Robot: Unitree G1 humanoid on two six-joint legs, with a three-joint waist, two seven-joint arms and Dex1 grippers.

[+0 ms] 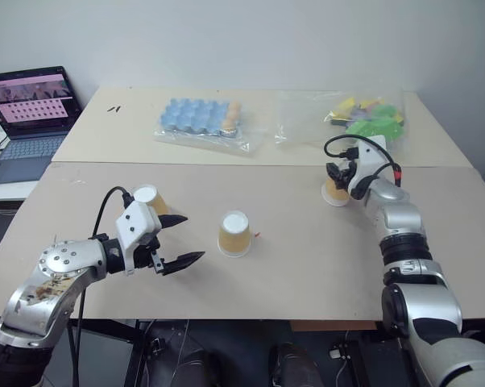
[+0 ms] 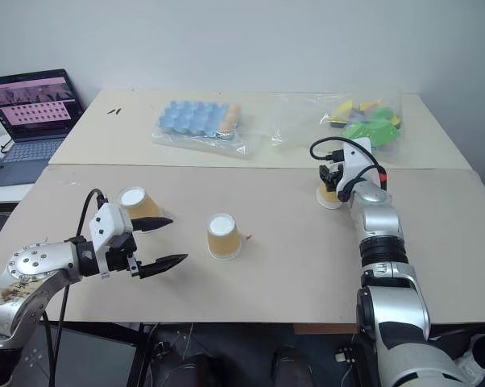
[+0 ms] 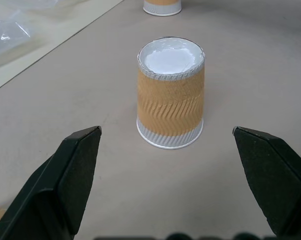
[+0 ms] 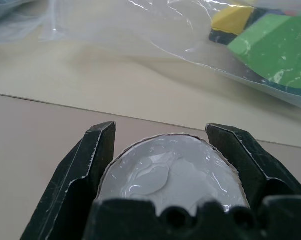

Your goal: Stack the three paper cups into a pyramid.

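Note:
Three paper cups stand upside down on the near table, tan sides and white bases up. My right gripper (image 1: 337,181) is shut on the right cup (image 1: 335,193); in the right wrist view its fingers (image 4: 90,165) press both sides of that cup's white base (image 4: 170,172). The middle cup (image 1: 234,234) stands alone, straight ahead of my left gripper (image 1: 192,238), which is open and a short way from it; the left wrist view shows the same cup (image 3: 170,95) beyond the spread fingers. The left cup (image 1: 146,196) sits just behind the left gripper's body.
On the far table lie a blue egg tray (image 1: 196,117) in clear plastic and a plastic bag of coloured blocks (image 1: 365,117). An open laptop (image 1: 29,121) sits at the far left. A seam (image 1: 226,164) separates the two tables.

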